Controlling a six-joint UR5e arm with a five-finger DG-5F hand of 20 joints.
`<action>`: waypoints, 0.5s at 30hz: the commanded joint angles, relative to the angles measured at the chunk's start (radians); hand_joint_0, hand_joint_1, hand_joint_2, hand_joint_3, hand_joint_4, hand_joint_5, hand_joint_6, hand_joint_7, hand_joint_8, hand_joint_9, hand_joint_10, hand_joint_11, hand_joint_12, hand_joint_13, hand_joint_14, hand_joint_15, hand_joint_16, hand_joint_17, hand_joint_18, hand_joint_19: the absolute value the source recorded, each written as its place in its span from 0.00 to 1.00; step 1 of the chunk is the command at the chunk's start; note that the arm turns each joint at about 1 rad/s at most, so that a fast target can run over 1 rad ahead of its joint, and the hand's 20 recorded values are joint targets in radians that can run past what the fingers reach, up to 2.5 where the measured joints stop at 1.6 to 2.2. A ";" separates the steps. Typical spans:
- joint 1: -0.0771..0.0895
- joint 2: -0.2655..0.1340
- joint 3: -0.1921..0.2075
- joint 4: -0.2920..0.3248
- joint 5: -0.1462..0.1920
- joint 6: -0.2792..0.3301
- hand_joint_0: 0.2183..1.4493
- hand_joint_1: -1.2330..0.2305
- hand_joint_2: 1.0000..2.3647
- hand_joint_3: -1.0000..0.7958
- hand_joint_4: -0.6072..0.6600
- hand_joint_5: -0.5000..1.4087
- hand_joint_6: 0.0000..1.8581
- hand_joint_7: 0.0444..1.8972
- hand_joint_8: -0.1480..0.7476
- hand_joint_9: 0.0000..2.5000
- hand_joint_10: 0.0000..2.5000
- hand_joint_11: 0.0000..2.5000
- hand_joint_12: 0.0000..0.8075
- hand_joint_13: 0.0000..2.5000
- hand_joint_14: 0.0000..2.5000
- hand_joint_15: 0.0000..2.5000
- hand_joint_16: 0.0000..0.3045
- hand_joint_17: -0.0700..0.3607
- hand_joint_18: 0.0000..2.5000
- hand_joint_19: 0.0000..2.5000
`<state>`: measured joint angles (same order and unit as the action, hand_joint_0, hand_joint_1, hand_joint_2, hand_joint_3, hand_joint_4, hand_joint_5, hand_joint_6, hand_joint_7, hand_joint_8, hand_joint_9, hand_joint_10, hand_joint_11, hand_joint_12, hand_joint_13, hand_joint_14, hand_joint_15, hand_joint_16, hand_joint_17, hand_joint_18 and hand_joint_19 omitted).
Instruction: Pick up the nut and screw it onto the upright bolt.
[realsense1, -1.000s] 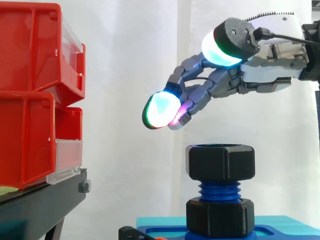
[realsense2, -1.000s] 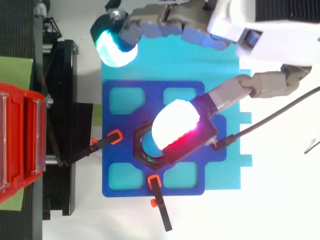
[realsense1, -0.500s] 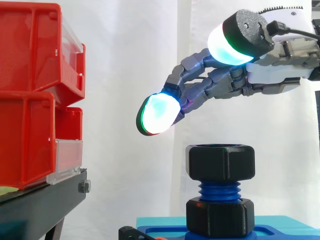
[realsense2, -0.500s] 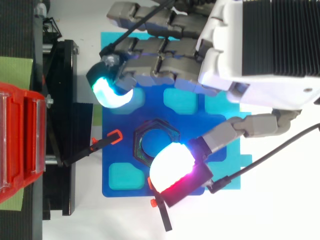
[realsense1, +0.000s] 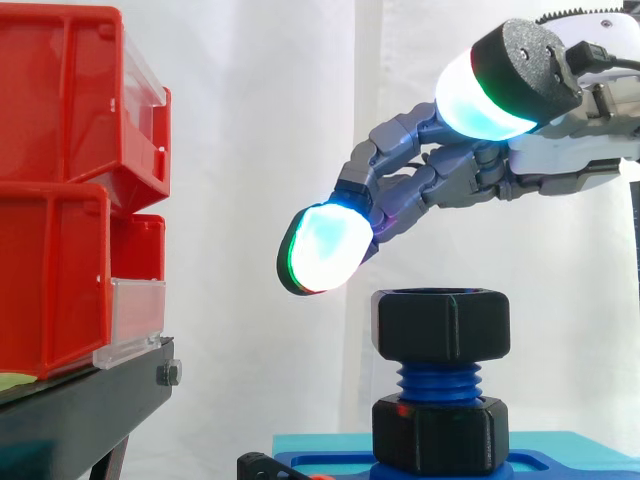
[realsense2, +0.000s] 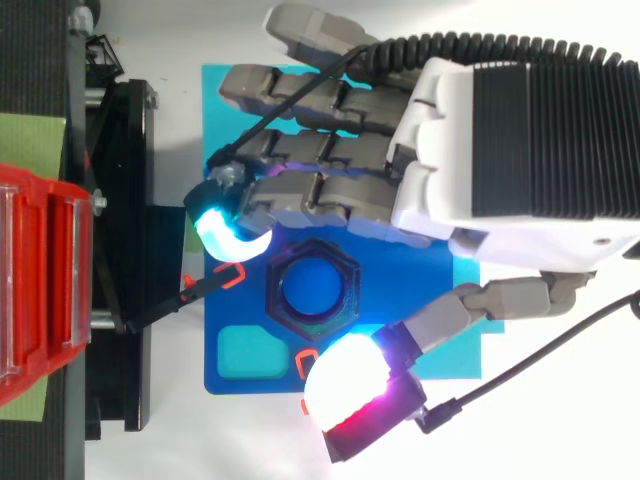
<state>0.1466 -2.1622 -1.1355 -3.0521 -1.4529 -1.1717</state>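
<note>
A black hex nut sits on top of the blue threaded bolt, which stands upright from a second black hex piece on the blue plate. From above the nut shows uncovered, with the bolt's blue top in its hole. My hand hovers a little above the nut and touches nothing. Its fingers are stretched out to the left, one cyan-green fingertip hanging left of and above the nut. The thumb's glowing pad lies on the nut's other side. The hand is open.
Red bins are stacked on a black stand at the left. The blue plate lies on a cyan base. Thin black arms with orange tips point at the nut from the left and from below.
Seen from above, the hand has slid toward the lower edge; the thumb pad left the nut, which is now uncovered between fingers and thumb. From the side, the hand sank slightly and drew right.
</note>
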 joint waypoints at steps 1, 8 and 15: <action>0.004 -0.002 -0.001 0.009 0.011 0.003 0.15 0.66 0.00 0.28 0.62 0.16 0.27 0.29 0.40 0.04 0.00 0.00 0.44 0.00 0.00 0.00 0.16 0.42 0.00 0.00; 0.014 -0.025 0.000 0.021 0.017 0.020 0.15 0.66 0.00 0.28 0.62 0.16 0.27 0.31 0.42 0.05 0.00 0.00 0.44 0.00 0.00 0.00 0.16 0.42 0.00 0.00; 0.014 -0.033 -0.001 0.039 0.017 0.035 0.16 0.67 0.00 0.28 0.62 0.16 0.27 0.31 0.43 0.05 0.00 0.00 0.44 0.00 0.00 0.00 0.16 0.42 0.00 0.00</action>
<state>0.1606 -2.1922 -1.1362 -3.0224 -1.4362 -1.1423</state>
